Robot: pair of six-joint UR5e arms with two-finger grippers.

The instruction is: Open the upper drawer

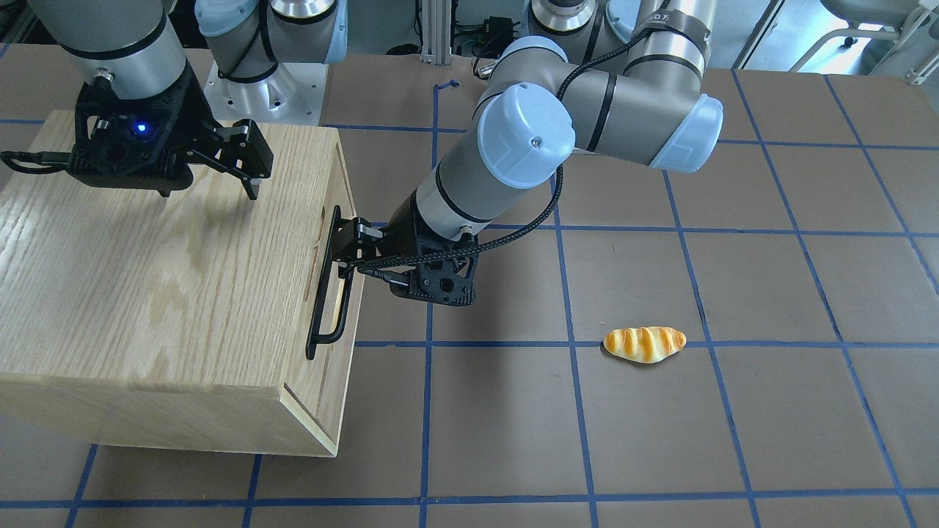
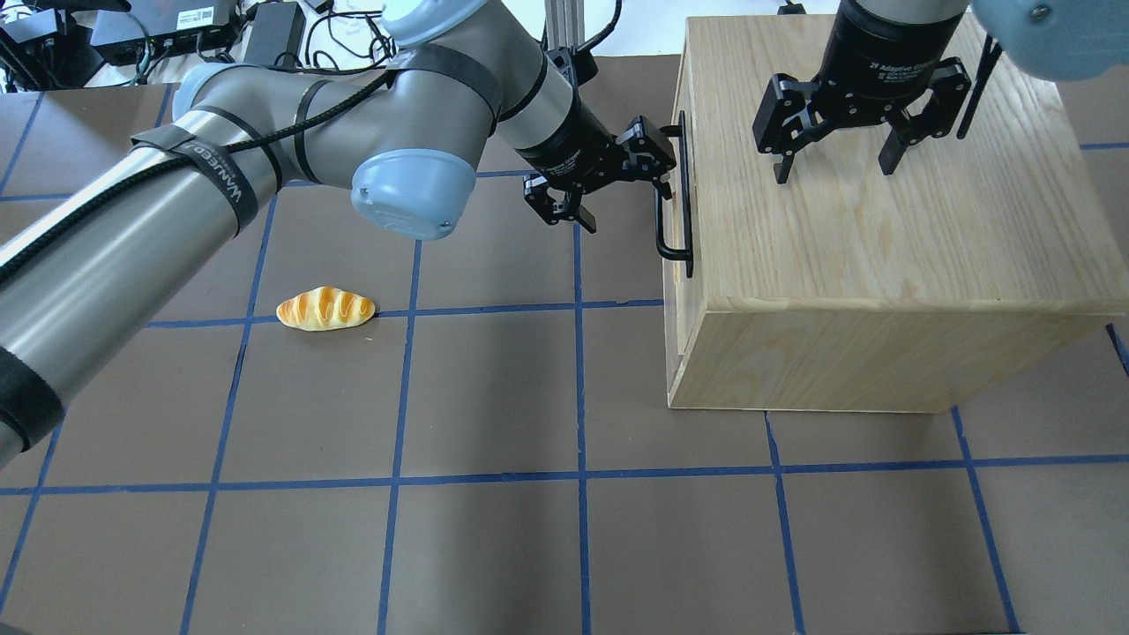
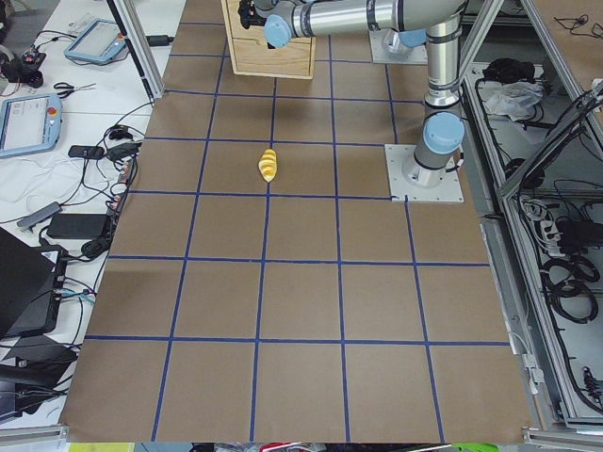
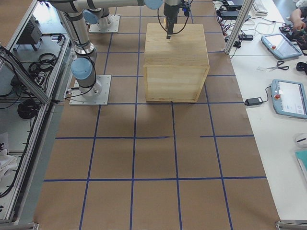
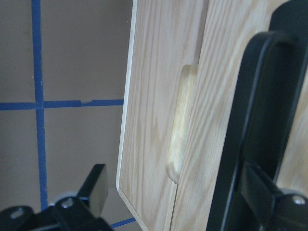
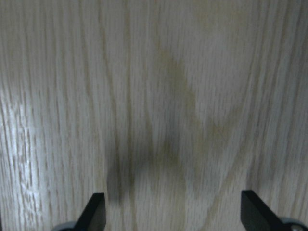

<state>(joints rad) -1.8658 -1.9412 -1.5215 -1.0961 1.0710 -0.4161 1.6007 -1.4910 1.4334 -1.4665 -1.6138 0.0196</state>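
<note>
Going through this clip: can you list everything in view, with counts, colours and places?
cabinet: 1, light oak, on the table's right side in the overhead view
upper drawer: 1, light wood, in the cabinet's front, looks closed
handle: 1, black bar, on the upper drawer
lower front: 1, light wood, below the upper drawer, no handle seen
bread roll: 1, yellow-orange, on the table apart from the cabinet
table: 1, brown with blue tape grid
tablets: 2, grey-blue, on the side bench
left arm: 1, grey, reaching to the cabinet's front
right arm: 1, grey, above the cabinet
left gripper: 1, black, open at the handle
right gripper: 1, black, open over the cabinet top
</note>
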